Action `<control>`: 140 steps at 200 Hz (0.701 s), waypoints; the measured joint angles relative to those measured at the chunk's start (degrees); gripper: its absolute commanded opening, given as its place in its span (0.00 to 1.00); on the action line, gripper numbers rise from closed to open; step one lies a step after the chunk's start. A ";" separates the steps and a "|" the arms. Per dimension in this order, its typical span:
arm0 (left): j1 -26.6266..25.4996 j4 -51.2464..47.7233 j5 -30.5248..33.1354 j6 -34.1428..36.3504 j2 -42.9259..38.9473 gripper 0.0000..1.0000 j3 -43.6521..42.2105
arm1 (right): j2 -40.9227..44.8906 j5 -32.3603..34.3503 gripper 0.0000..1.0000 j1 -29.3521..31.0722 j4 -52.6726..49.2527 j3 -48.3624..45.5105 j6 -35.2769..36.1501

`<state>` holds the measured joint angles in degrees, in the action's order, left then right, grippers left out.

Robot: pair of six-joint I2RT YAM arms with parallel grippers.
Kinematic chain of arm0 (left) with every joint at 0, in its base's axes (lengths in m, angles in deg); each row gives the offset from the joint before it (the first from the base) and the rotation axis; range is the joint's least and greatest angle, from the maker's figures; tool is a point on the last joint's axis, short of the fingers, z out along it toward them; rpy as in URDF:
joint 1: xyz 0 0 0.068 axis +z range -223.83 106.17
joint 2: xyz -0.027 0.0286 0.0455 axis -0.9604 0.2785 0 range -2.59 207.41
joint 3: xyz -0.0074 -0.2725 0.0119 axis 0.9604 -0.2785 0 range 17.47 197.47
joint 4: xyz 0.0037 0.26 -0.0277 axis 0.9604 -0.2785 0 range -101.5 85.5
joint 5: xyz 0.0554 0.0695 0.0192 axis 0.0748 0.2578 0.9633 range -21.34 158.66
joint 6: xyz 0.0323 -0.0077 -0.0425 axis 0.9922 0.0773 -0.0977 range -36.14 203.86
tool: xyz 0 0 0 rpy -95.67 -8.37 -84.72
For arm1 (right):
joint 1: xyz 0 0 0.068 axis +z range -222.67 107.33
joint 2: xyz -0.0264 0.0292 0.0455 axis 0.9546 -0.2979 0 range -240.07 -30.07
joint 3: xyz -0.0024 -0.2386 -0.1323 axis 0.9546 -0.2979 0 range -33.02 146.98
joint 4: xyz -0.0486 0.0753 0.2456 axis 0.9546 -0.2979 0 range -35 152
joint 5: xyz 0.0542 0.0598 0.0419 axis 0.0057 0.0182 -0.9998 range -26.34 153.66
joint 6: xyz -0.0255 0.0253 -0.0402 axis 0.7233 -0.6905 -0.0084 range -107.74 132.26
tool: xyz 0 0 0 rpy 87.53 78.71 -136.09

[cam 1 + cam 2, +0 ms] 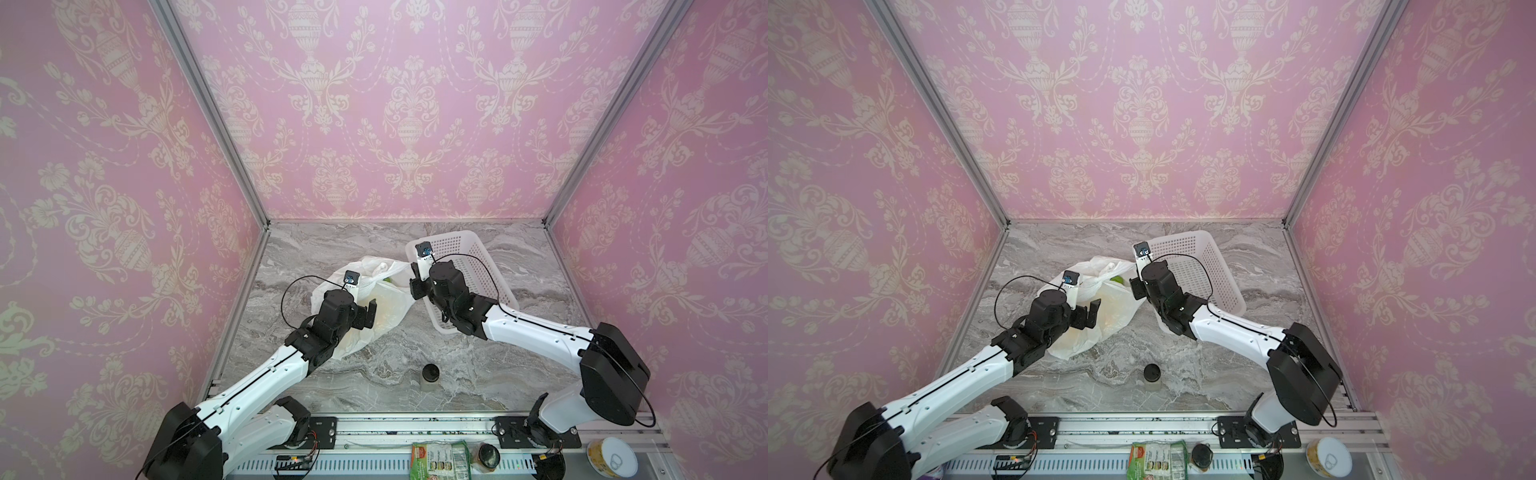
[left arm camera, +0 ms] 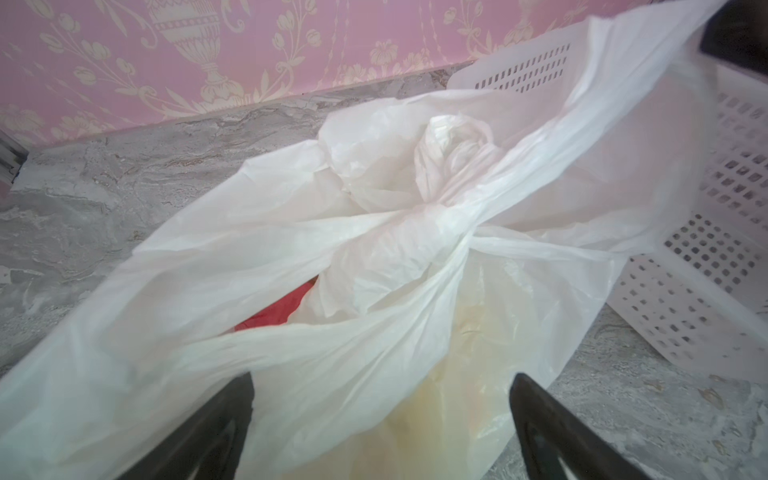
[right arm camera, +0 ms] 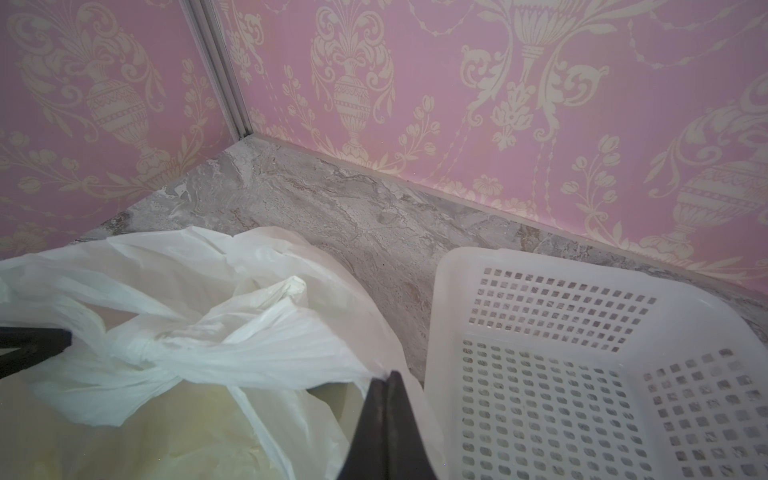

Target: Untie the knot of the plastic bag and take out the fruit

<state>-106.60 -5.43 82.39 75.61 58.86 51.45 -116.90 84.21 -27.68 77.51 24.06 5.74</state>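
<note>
on marble top [image 1: 415, 353], pink walls [image 1: 395, 104]: l pincer [image 2: 382, 376] spread over plastic bag [image 1: 390, 307], r pincer [image 3: 388, 376] pinching it.

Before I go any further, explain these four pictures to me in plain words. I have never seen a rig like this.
Two robot arms, white and black, stand at the near edge of a marble-patterned table. Each ends in a two-fingered gripper. Two pictures look down from overhead, almost identical; the other two come from cameras on the arms' wrists. On the table lie a white plastic bag, a white perforated basket and a small dark-lidded jar. The bag's handles are tied in a knot; fruit shows red through a gap. The right gripper is shut on a stretch of the bag beside the knot, pulled taut. The left gripper is open over the bag, holding nothing.
</note>
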 measured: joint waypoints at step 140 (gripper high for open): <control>1.51 -1.14 0.26 0.83 -8.72 0.00 5.55 | 2.67 5.99 0.00 -9.25 -2.58 -7.19 -12.04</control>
<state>-105.10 -6.56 82.66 76.44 50.14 57.00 -114.23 90.20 -36.92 74.93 16.87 -6.31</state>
